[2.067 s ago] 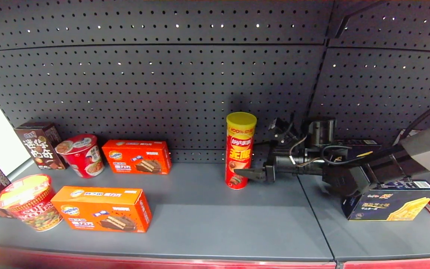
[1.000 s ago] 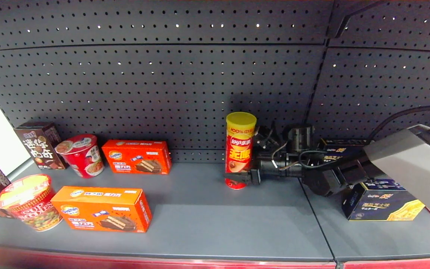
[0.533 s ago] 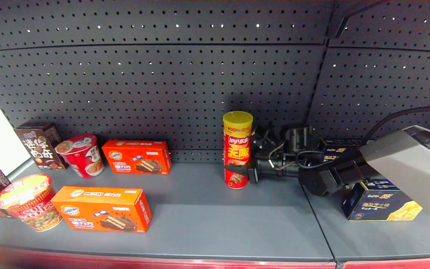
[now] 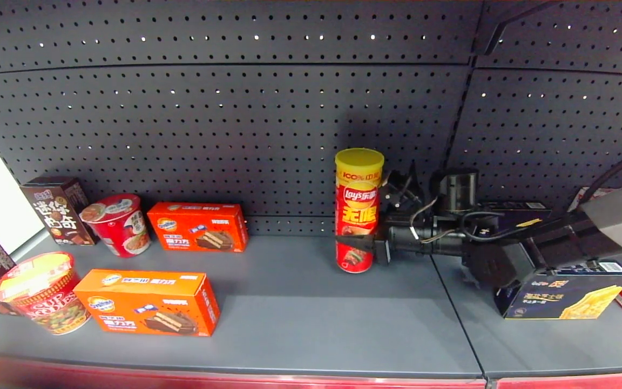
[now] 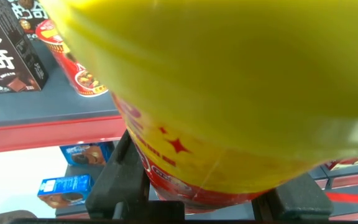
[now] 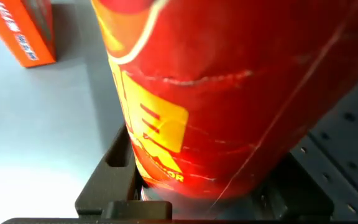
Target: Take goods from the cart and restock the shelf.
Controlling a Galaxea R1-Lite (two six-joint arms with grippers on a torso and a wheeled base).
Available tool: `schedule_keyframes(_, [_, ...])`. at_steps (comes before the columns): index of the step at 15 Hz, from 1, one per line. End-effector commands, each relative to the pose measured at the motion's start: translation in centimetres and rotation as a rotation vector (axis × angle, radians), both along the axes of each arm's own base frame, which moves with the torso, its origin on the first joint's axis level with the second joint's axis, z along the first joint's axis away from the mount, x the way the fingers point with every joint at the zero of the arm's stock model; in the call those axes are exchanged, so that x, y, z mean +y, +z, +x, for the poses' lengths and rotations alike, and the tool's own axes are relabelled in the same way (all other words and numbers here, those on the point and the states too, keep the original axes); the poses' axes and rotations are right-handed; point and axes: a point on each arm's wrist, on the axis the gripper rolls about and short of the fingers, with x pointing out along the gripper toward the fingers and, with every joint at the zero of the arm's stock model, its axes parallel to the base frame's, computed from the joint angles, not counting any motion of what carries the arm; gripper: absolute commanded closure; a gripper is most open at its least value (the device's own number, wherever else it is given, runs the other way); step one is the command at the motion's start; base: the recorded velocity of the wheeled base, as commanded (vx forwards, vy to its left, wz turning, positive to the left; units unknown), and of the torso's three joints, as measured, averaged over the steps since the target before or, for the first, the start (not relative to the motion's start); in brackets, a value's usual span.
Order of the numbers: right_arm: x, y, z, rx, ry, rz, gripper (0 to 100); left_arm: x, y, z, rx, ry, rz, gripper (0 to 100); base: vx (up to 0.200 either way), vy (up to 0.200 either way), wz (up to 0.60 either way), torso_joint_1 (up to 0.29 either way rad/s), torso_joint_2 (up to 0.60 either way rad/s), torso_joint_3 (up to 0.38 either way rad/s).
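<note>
Red cylindrical chip can [image 4: 359, 208], yellow lid, upright at grey shelf deck [image 4: 300, 324]; right gripper [image 4: 357, 240] clamped low on it, not released. Left gripper [image 5: 204, 193] grips second yellow-red can [image 5: 229, 93], unplaced.

Dark pegboard panel [image 4: 224, 135] behind grey shelf [image 4: 316, 324], red-edged.

Dim even light, bowed edges

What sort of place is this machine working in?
Probably a shop, or a mock-up of one: a pegboard back panel and a shelf stocked with packaged snacks such as a chip can, a noodle cup and an orange biscuit box.
</note>
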Motion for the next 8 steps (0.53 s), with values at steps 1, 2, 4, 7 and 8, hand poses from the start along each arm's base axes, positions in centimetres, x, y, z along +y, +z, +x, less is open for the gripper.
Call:
schedule_keyframes(1, [-1.4,3.0,-2.9,-0.046,-0.022,0.018,100,0.1,-0.1,-0.1,-0.011,-0.003,-0.005,100,0.000,0.000,0.00,0.000,0.00,0.000])
schedule_keyframes(2, [-1.6,3.2,-3.7,-0.042,-0.021,0.015,100,0.1,0.0,-0.2,-0.014,-0.003,-0.006,100,0.000,0.000,0.00,0.000,0.00,0.000])
schedule_keyframes(4, [-2.4,3.8,-6.3,-0.040,-0.028,0.009,100,0.1,-0.1,-0.2,-0.017,-0.007,-0.007,100,0.000,0.000,0.00,0.000,0.00,0.000])
schedule_keyframes(7, [-3.1,4.7,-9.7,-0.045,-0.017,0.018,100,0.1,-0.1,-0.2,-0.021,-0.012,-0.008,100,0.000,0.000,0.00,0.000,0.00,0.000])
schedule_keyframes(8, [-3.3,5.0,-10.5,-0.042,-0.018,0.024,100,0.1,-0.1,-0.2,-0.021,-0.012,-0.008,100,0.000,0.000,0.00,0.000,0.00,0.000])
